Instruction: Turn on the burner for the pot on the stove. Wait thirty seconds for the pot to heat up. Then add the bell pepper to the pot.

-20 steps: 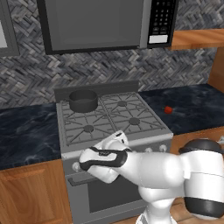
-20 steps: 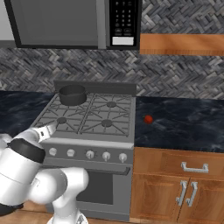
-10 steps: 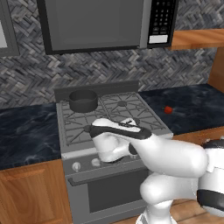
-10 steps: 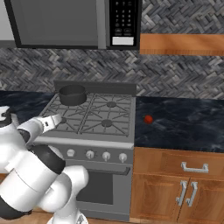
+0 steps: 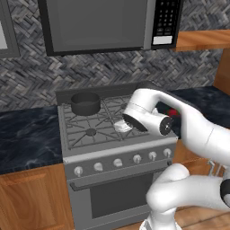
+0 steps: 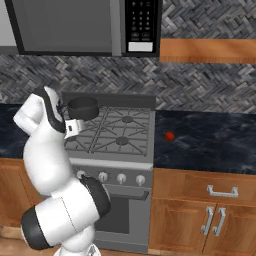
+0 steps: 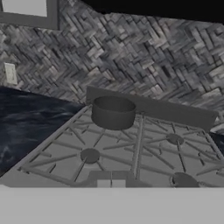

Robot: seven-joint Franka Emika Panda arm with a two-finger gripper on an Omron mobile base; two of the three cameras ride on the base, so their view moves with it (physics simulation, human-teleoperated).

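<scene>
Pot [image 5: 85,103] sits on the rear-left burner of the stove [image 6: 142,161] — so you want the knob [image 5: 78,171] that feeds that burner, and the panel markings are too small to read from here. The hand hovers over the grates, well above the knob row; bring it down and out front before reaching. Jaws: can't tell whether apart or together. Bell pepper [image 6: 170,135] lies on the dark tabletop [image 6: 215,142] right of the stove — leave it until the pot has heated.
</scene>
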